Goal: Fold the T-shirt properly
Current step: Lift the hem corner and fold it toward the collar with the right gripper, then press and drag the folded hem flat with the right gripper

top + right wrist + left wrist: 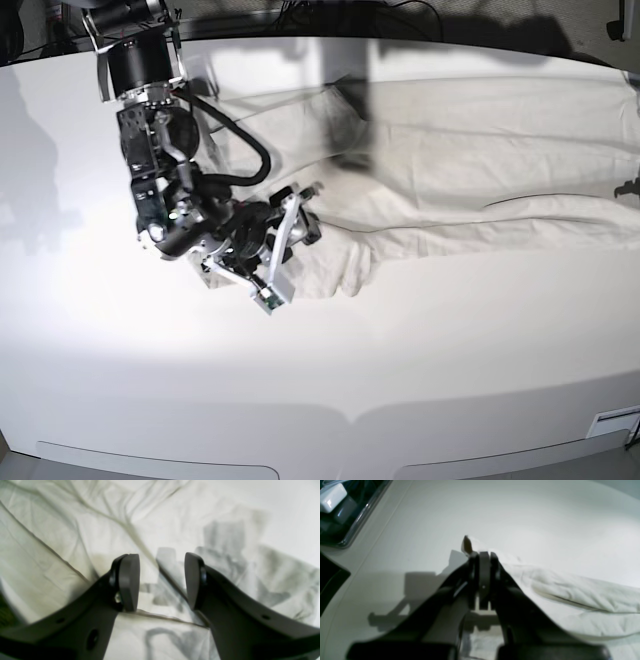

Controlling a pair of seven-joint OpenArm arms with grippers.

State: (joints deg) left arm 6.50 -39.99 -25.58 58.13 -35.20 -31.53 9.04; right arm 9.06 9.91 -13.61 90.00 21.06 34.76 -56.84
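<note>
The pale beige T-shirt lies wrinkled across the back of the white table, stretched out toward the right edge of the base view. My right gripper is open and hovers just over the shirt's left part. In the right wrist view its fingers stand apart with creased fabric below, and nothing is between them. My left gripper is shut on an edge of the T-shirt. A small tip of cloth sticks out past the jaws, and the fabric drapes away to the right. In the base view it is barely visible at the far right edge.
A clear plastic bin holding white items sits at the table's far corner in the left wrist view. The right arm's body reaches in from the back left. The table's curved front edge runs along the bottom.
</note>
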